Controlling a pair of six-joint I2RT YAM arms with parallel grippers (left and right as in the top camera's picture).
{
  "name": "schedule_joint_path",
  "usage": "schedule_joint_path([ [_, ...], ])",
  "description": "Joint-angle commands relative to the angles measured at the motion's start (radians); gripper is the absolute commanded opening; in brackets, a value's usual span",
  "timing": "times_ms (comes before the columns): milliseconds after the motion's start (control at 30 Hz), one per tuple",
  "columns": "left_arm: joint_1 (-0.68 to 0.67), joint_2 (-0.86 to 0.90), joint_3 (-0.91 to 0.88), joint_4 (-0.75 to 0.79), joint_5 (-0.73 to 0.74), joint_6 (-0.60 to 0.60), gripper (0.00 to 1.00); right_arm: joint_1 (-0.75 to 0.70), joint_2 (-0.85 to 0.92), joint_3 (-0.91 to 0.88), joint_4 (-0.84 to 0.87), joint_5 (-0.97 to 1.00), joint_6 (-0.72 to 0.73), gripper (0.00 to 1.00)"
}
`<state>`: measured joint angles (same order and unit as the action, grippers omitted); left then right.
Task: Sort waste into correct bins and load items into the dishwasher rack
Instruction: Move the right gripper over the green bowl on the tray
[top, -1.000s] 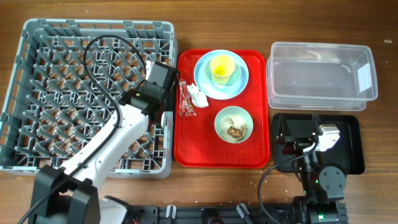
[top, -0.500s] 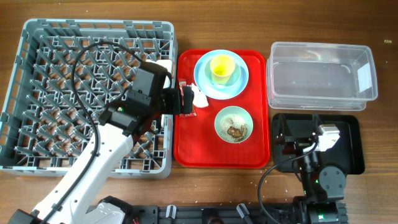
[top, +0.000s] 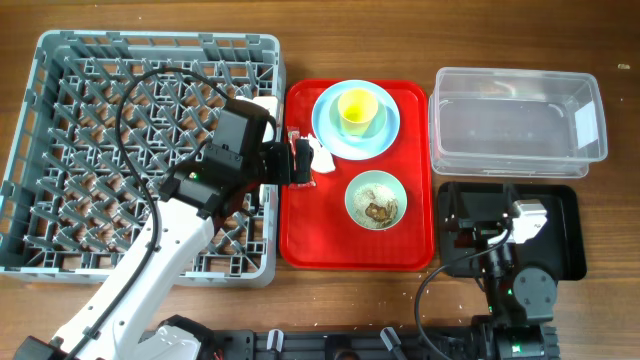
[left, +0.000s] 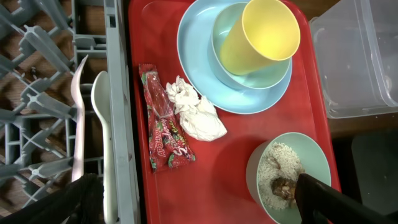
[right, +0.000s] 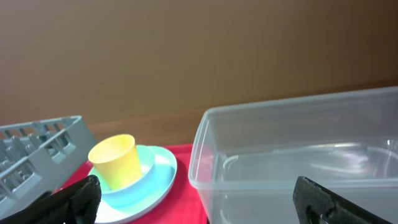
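Wooden table (top: 350, 40): left gripper (top: 291, 164) fully open, empty, over red wrapper (left: 163, 121); right gripper (right: 198, 205) open, empty.

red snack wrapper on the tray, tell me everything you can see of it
The red snack wrapper is a long, narrow packet of glossy, crinkled film, red with white and green print, its ends pinched flat. It lies flat on the red serving tray near the tray's left edge, running alongside the dishwasher rack wall. The crumpled white napkin touches its right side. The left pincer hangs open above it, gripping nothing.
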<state>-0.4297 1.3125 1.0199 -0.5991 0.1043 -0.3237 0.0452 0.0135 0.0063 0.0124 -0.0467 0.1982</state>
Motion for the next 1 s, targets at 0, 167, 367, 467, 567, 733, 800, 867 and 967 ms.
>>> schedule_joint_path([
  [0,0.006,-0.002,0.014,0.003,0.018,-0.002,1.00,0.002,-0.006,-0.001,0.044,0.012,0.110,1.00],
  [167,0.006,-0.002,0.014,0.003,0.018,-0.002,1.00,0.001,-0.006,0.024,0.049,-0.093,0.416,1.00],
  [367,0.006,-0.002,0.014,0.004,0.018,-0.002,1.00,0.002,0.327,0.713,-0.584,-0.071,0.164,1.00],
  [467,0.006,-0.002,0.014,0.003,0.018,-0.002,1.00,0.002,0.765,1.043,-1.021,-0.136,0.087,1.00],
  [567,0.006,-0.002,0.014,0.003,0.018,-0.002,1.00,0.002,1.106,1.182,-1.204,-0.161,0.092,0.99],
  [733,0.006,-0.002,0.014,0.003,0.018,-0.002,1.00,0.009,1.326,1.098,-1.204,-0.164,0.067,0.08],
  [800,0.006,-0.002,0.014,0.003,0.018,-0.002,1.00,0.025,1.323,1.023,-1.146,-0.154,0.062,0.09],
  [867,0.006,-0.002,0.014,0.003,0.018,-0.002,1.00,0.063,1.323,0.956,-1.065,-0.145,0.034,0.09],
  [967,0.006,-0.002,0.014,0.003,0.018,-0.002,1.00,0.135,1.324,0.855,-0.950,-0.002,0.116,0.13],
])
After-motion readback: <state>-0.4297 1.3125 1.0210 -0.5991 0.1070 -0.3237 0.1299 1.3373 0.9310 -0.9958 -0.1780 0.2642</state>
